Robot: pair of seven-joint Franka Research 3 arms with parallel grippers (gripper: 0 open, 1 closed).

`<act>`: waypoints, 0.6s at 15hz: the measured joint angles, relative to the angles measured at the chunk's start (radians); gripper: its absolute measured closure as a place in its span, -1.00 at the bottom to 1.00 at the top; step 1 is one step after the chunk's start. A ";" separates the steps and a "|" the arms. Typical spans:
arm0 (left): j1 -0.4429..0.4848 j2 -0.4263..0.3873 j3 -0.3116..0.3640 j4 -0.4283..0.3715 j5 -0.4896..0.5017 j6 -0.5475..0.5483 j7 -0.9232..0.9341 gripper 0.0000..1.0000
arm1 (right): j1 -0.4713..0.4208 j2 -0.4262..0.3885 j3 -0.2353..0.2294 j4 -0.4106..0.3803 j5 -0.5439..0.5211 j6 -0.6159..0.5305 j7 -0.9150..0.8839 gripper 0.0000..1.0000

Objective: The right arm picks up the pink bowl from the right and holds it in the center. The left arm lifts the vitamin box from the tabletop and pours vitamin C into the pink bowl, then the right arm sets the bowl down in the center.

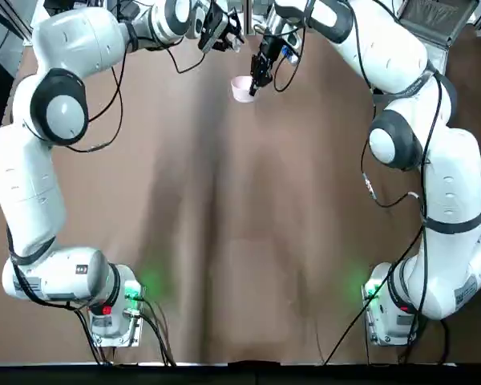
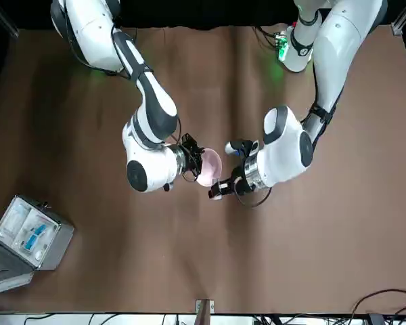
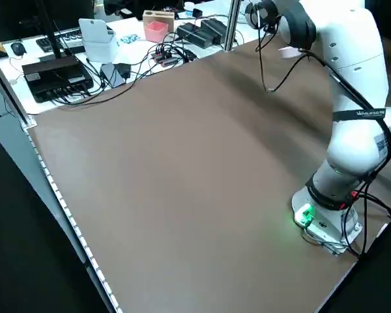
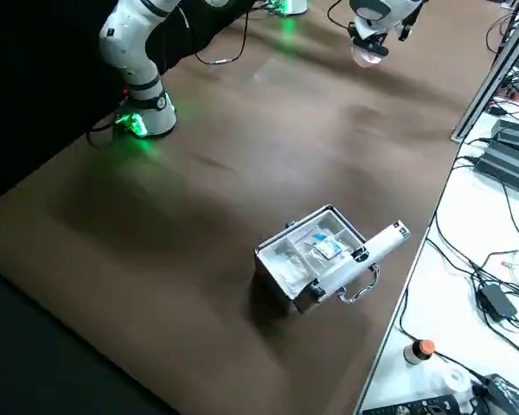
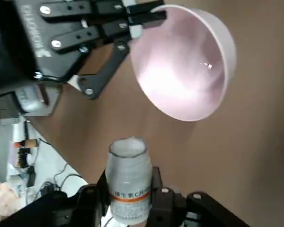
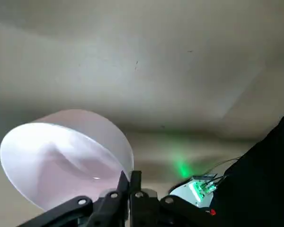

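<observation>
The pink bowl (image 2: pixel 210 166) hangs above the tabletop (image 2: pixel 291 257) at the far middle, tilted on its side. My right gripper (image 2: pixel 191 159) is shut on its rim; the right wrist view shows the fingers (image 6: pixel 132 182) pinching the bowl (image 6: pixel 61 156) edge. My left gripper (image 2: pixel 221 189) is shut on the vitamin box (image 5: pixel 128 182), a whitish bottle with an orange label band. Its top end points at the bowl's (image 5: pixel 189 80) open side, a short gap away. In the top view the bowl (image 1: pixel 242 88) sits under the right gripper (image 1: pixel 259 72), with the left gripper (image 1: pixel 223 36) just beyond it.
A grey hinged case (image 2: pixel 27 233) with blue-white contents lies open at the table's far right corner, also in the right side view (image 4: pixel 316 255). Cables and electronics (image 3: pixel 58 72) sit past the far table edge. Both arm bases (image 1: pixel 116 309) stand at the near edge.
</observation>
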 joint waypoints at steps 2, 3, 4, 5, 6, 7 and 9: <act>-0.004 -0.005 0.000 -0.011 0.102 0.000 -0.056 0.29 | 0.000 0.000 0.000 0.002 0.000 0.000 0.000 0.95; -0.008 -0.007 0.000 -0.011 0.127 0.000 -0.073 0.29 | 0.000 0.000 0.000 0.002 0.000 0.000 0.000 0.95; -0.014 -0.008 0.000 -0.011 0.147 0.000 -0.085 0.29 | 0.000 0.000 0.000 0.002 0.000 0.000 0.000 0.95; -0.022 -0.010 0.000 -0.012 0.171 0.000 -0.097 0.29 | 0.000 0.000 0.000 0.002 0.000 0.000 0.000 0.95; -0.030 -0.011 0.000 -0.012 0.195 0.001 -0.113 0.29 | 0.000 0.000 0.000 0.002 0.000 0.000 0.000 0.95; -0.038 -0.012 0.000 -0.012 0.218 0.001 -0.130 0.29 | 0.000 0.000 0.000 0.002 0.000 0.000 0.000 0.95; -0.049 -0.017 0.000 -0.013 0.248 0.001 -0.156 0.29 | 0.000 0.000 0.000 0.002 0.000 0.000 0.000 0.95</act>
